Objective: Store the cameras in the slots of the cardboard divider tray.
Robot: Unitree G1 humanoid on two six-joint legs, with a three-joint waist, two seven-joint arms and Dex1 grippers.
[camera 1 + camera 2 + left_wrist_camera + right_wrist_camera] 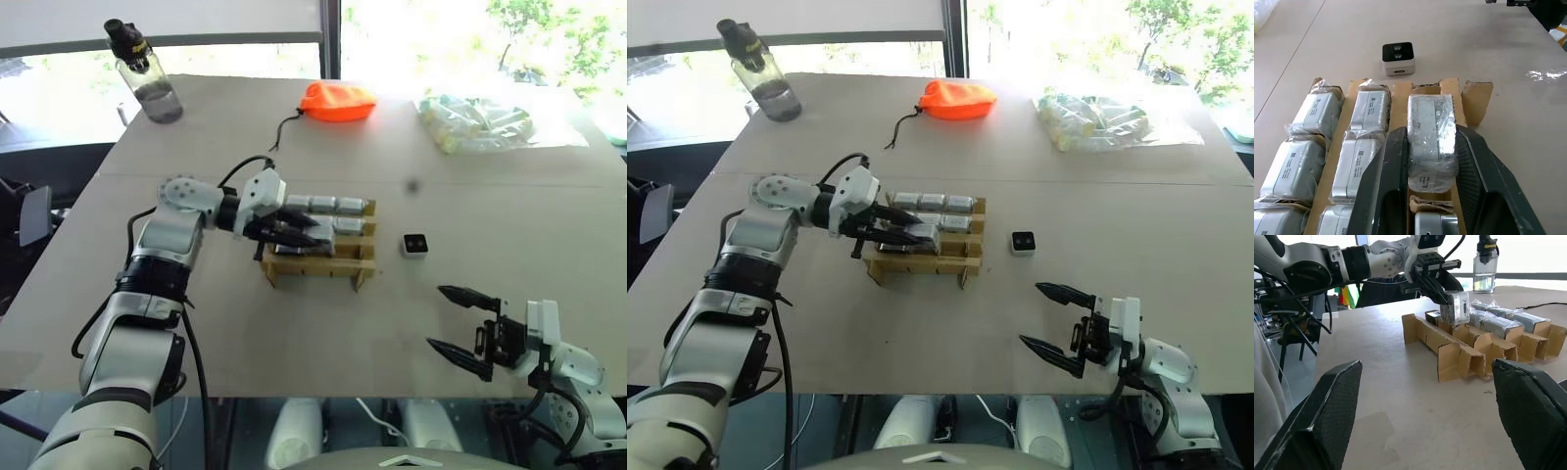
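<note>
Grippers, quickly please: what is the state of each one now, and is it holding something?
Left gripper: closed on a wrapped camera over the cardboard divider tray.
Right gripper: open, holding nothing.

Counter point(323, 333) lay mostly bare between cardboard divider tray point(318, 264) and right gripper point(458, 328). One loose camera point(415, 245) sat just beside tray. Left gripper point(299, 231) occupied space above tray's rows.

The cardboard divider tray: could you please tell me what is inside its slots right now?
The cardboard divider tray holds plastic-wrapped cameras in two rows; the left pincer grips another wrapped camera over a third. The pincer covers slots beneath.
</note>
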